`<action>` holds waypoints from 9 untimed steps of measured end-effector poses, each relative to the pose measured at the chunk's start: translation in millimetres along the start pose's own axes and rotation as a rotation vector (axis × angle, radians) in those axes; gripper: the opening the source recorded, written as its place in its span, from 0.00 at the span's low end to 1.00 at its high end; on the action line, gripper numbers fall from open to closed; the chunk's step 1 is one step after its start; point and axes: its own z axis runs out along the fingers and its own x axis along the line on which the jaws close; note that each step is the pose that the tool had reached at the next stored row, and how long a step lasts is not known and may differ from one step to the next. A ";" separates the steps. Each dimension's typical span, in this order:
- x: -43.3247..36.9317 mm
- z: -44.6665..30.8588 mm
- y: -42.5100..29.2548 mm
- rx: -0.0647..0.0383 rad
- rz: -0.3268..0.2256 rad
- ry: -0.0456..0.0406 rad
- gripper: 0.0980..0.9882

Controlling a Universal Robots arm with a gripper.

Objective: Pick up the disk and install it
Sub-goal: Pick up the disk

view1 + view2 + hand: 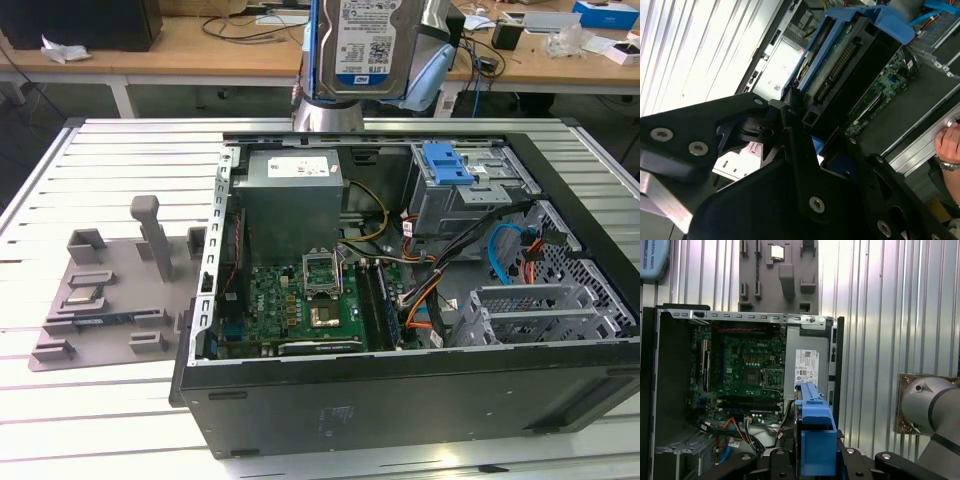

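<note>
**Exterior view:** the disk hangs high above the open PC case. It stands on edge, label toward the cam, roughly over the grey PSU box. The blue latch and drive cage sit to the exterior view's right of it, apart from it. Risk: if the hold slips at this height, the disk falls onto the motherboard or the cables, and both would prob. take damage.

**Second wrist view:** the gripper is closed tight on one end of the disk, gripping the blue carrier bracket. The hold looks to be near one end and on plastic, so the bracket could flex and the disk pivot or tilt. A tilted disk would then jam vs. the cage rails. A person's hand rests at the table edge. Any sideways swing toward it is a pinch hazard.

**First wrist view:** the black fingers flank the disk on both sides, clamped w/ no gap seen. The case lies open below, w/ loose wiring near the cage side. Wires could snag the carrier or block seating.
</note>
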 end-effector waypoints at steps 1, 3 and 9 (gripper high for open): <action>0.1 0.0 -2.2 0.000 0.000 0.0000 0.30; 0.4 -0.1 -7.4 0.000 0.000 0.0000 0.30; 1.4 -0.3 -28.5 0.000 0.000 0.0000 0.30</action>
